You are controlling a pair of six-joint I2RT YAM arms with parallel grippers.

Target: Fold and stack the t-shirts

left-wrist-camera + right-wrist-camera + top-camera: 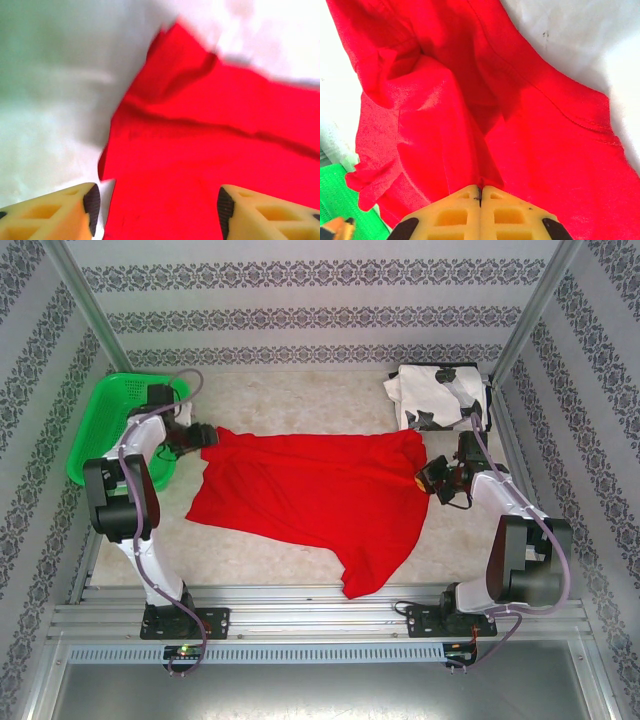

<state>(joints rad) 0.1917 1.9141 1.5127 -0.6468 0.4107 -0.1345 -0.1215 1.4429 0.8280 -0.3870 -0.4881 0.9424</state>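
The spread shirt (310, 495) lies on the table (280, 400), right between the two pincers. The left gripper (195, 440) hovers over its far-left corner, with the basket (110, 430) just to that pincer's left. The right gripper (432, 480) pinches the shirt's right edge, and the other shirt (425, 400) lies beyond it.

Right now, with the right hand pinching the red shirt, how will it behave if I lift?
Probably floppy: the red shirt lies in soft folds, so it should drape from the right hand, shut on a bunched fold. Likely light: it looks like thin cloth. It may drag, since most of it rests spread on the table.
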